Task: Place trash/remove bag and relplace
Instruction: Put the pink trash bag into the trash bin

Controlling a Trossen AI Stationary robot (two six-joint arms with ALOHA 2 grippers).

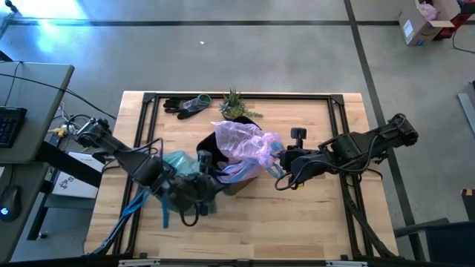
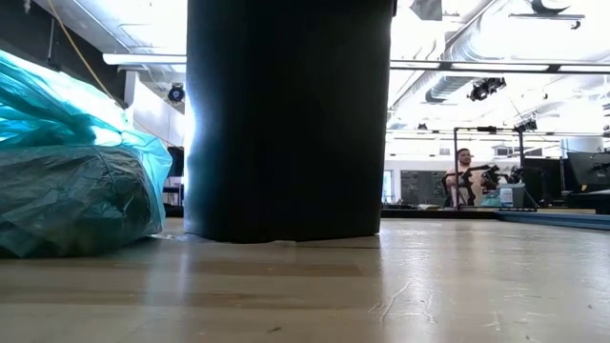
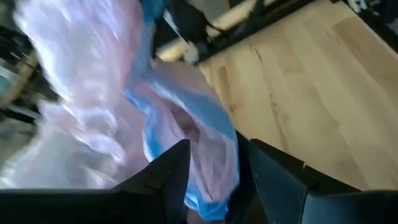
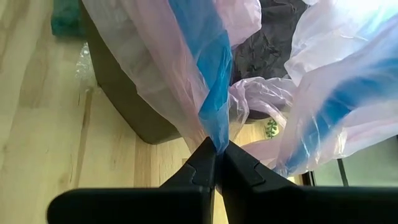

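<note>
A dark bin (image 2: 286,119) stands mid-table, with a pale pink bag (image 1: 241,144) with a blue drawstring hem draped over its top. The teal bag (image 1: 178,162) lies bulging on the table left of the bin, and also shows in the low view (image 2: 67,181). No loose trash is in view. My right gripper (image 4: 216,155), right of the bin (image 1: 280,157), is shut on the pink bag's hem. My left gripper (image 3: 214,186), at the bin's near left (image 1: 210,176), is open, with the pink bag's hem (image 3: 205,137) running between its fingers. My left gripper stands open around the pink bag's blue-hemmed edge (image 3: 214,171); whether a finger touches the film I cannot tell. My right gripper pinches the pink bag's bunched rim at its blue hem (image 4: 214,134) between both fingertips. It comes from the table's right, slanting down. The film runs from the fingers over the bin's wall (image 4: 124,106).
Dark gloves (image 1: 185,105) and a small green plant (image 1: 236,107) lie at the table's far edge. A black frame rail (image 1: 145,100) borders the tabletop. A black camera (image 1: 298,135) sits on my right arm. A person (image 2: 464,171) is far off in the room.
</note>
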